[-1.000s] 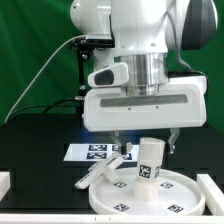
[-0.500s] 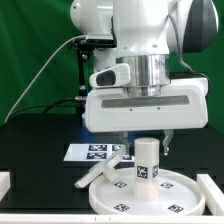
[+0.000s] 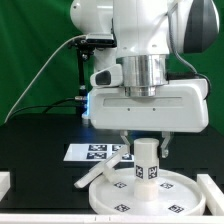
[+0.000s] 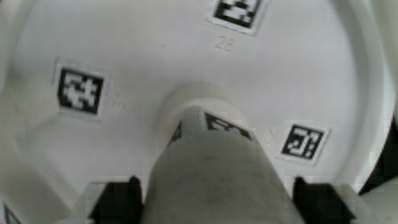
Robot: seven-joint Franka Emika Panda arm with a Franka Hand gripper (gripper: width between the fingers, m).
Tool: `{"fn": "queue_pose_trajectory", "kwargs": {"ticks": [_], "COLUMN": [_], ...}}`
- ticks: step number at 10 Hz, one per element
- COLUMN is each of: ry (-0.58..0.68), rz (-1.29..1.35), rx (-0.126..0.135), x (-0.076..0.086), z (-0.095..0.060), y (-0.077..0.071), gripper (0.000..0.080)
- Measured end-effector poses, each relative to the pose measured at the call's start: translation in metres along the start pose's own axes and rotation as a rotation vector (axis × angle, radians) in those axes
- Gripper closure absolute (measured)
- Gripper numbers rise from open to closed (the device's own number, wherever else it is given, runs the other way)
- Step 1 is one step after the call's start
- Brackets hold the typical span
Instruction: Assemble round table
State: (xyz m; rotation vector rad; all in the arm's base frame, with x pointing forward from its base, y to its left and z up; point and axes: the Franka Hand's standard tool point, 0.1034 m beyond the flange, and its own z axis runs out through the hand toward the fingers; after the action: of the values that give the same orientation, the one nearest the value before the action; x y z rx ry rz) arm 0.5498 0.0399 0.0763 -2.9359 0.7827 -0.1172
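Observation:
The large round disc (image 3: pixel 178 196) lies flat on the black table at the front. The thick cylindrical leg (image 3: pixel 148 166) stands upright on it near its middle. My gripper (image 3: pixel 146 150) comes down from above with a finger on each side of the leg's top. In the wrist view the leg (image 4: pixel 222 165) fills the gap in my gripper (image 4: pixel 217 205), both dark pads lie against its sides, and the tagged disc (image 4: pixel 160 50) lies beyond it. A long flat white part (image 3: pixel 98 173), apparently the foot piece seen edge-on, leans over the disc's rim on the exterior view's left.
The marker board (image 3: pixel 88 152) lies on the table behind the disc, toward the exterior view's left. White blocks sit at the front corners, one at the left (image 3: pixel 5 186) and one at the right (image 3: pixel 216 186). A green curtain hangs behind the arm.
The leg was tilted a second ago and now stands upright on the disc. The hand has levelled out above it, with its fingers around the leg's top.

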Motion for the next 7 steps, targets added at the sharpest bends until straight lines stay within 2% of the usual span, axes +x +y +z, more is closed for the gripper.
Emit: {"fn": "queue_pose_trajectory", "kwargs": {"ticks": [1,3,7], "ry": [0.000,-0.002,-0.006], "rz": [0.224,0.485,0.678], "rx": [0.000,0.033,0.035], "x": [-0.0007,0.0017,0.0016], "z": [0.0004,0.0007,0.0007], "y": [-0.0010,-0.0006,-0.0011], "gripper": [0.0396,0.0395,0.0394]}}
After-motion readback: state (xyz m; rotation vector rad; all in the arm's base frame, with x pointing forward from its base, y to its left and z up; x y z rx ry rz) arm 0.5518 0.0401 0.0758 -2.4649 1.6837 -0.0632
